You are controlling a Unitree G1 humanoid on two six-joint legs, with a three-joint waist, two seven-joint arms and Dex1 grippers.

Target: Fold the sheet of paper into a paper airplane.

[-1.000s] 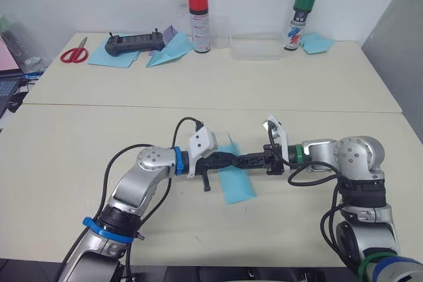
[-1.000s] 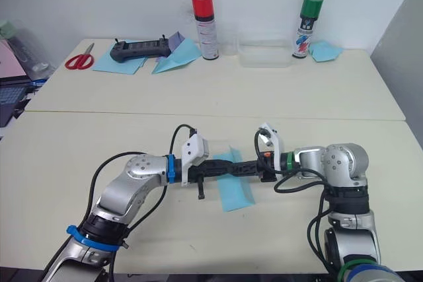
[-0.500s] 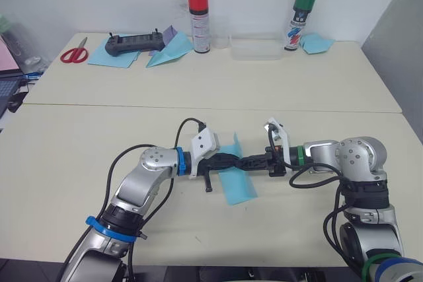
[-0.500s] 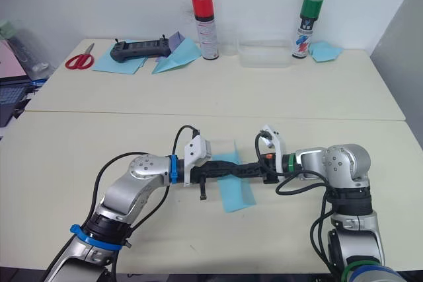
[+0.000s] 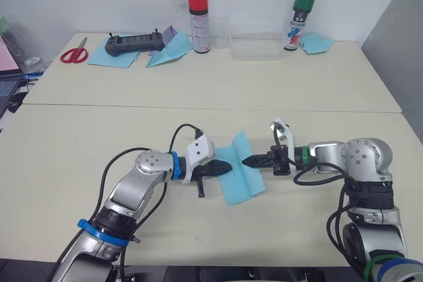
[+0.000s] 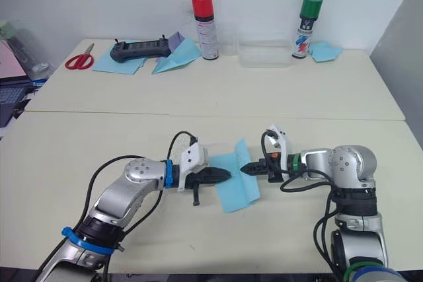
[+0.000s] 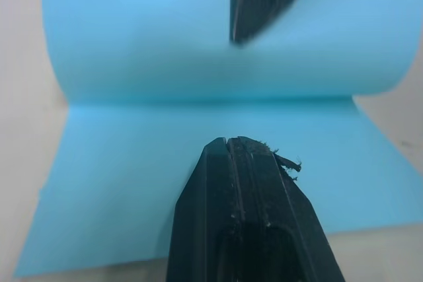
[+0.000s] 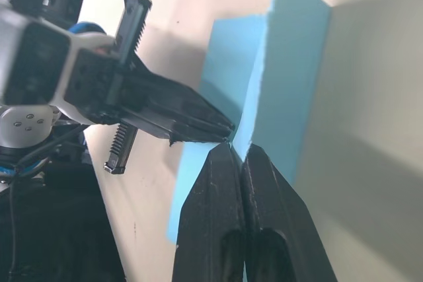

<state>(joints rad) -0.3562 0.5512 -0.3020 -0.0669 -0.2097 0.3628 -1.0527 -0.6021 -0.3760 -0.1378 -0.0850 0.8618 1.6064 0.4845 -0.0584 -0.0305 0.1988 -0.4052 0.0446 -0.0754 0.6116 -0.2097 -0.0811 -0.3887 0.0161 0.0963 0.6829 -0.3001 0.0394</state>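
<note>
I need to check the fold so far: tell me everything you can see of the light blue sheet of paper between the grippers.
The sheet of paper is thin, plain light blue and unmarked. It lies on the near table, creased from front to back, its right part standing up along the fold and its left part flat. The left gripper and right gripper, both shut, point at it from either side, tips over the paper near the crease.

The sheet of paper (image 5: 241, 176) looks thin, smooth and matt, both the left gripper (image 5: 228, 166) and right gripper (image 5: 246, 160) are matt black plastic with slightly frayed tips, and the worktop (image 5: 317, 84) is a smooth cream laminate with a dull sheen.
</note>
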